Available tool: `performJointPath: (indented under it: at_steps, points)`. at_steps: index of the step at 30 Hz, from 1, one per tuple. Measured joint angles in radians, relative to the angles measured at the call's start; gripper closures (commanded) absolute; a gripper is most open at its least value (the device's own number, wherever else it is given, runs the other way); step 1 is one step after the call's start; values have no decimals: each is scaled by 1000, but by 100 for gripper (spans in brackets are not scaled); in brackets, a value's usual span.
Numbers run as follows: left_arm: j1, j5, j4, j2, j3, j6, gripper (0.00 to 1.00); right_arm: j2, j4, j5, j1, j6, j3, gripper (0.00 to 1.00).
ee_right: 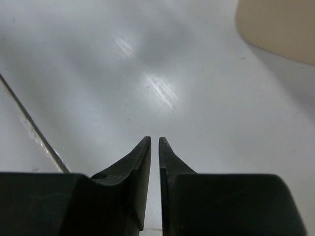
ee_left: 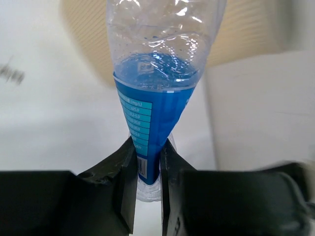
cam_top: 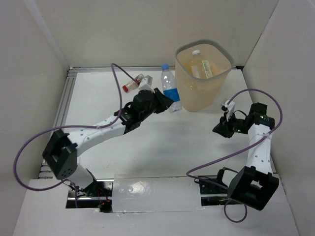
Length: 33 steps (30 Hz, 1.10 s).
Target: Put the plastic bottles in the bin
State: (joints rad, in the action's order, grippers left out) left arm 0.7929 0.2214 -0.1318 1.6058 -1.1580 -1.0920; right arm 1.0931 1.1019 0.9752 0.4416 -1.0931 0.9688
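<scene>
My left gripper (cam_top: 170, 104) is shut on the blue-capped, blue-labelled bottle (cam_top: 171, 88), squeezing its lower end flat; the bottle also shows in the left wrist view (ee_left: 157, 113), held just left of the bin (cam_top: 203, 76). The tall beige bin holds several clear bottles, one with a white cap (cam_top: 197, 52). A short red-capped bottle (cam_top: 133, 83) lies on the table behind the left arm. My right gripper (cam_top: 217, 129) is shut and empty over bare table, right of and nearer than the bin; its fingertips (ee_right: 145, 143) nearly touch. A corner of the bin (ee_right: 280, 24) shows in the right wrist view.
White walls enclose the table on the left, back and right. A metal rail (cam_top: 69, 93) runs along the table's left edge. Purple cables (cam_top: 118, 93) loop above both arms.
</scene>
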Motion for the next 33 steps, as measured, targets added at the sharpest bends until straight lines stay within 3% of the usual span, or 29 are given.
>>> performJointPath:
  at_steps: [3, 6, 9, 13, 14, 16, 17, 19, 22, 24, 26, 29, 30, 31, 33]
  points:
    - [3, -22, -71, -106, -55, 127, 99, 0, 26, -27, -40, -74, -48, 67]
    - [2, -55, -127, -107, -175, 206, 99, -3, 28, -48, -90, -106, -68, 57]
    - [-12, -111, -177, -28, -338, 251, 99, -8, 22, -64, -119, -110, -72, 50]
    - [-32, -171, -226, 203, -642, 264, 97, -25, 20, -80, -138, -102, -78, 36]
    - [-38, -175, -220, 291, -747, 272, 90, -35, 18, -85, -143, -99, -78, 26]
    - [-43, -172, -185, 429, -909, 281, 81, -46, 16, -87, -145, -93, -78, 22]
    - [-43, -170, -169, 511, -1011, 283, 65, -57, 15, -91, -148, -87, -79, 14]
    - [-43, -166, -122, 637, -1151, 291, 46, -77, 13, -98, -152, -76, -79, 9]
    - [-43, -157, -53, 686, -1154, 304, 16, -105, 11, -107, -153, -68, -79, 8]
    - [-45, -148, -85, 668, -1125, 306, 6, -119, 8, -109, -154, -58, -79, 8]
    - [-47, -146, -79, 635, -1096, 311, 4, -126, 3, -111, -154, -48, -81, 8]
    - [-53, -154, -70, 590, -1073, 335, 4, -124, -23, -116, -157, -29, -97, 22]
    - [-58, -159, -69, 568, -1056, 345, 4, -120, -30, -118, -161, -18, -102, 32]
    - [-63, -167, -65, 534, -1033, 360, 8, -114, -40, -120, -167, -8, -106, 65]
    - [-79, -178, -62, 455, -958, 386, 17, -104, -60, -122, -179, 16, -109, 91]
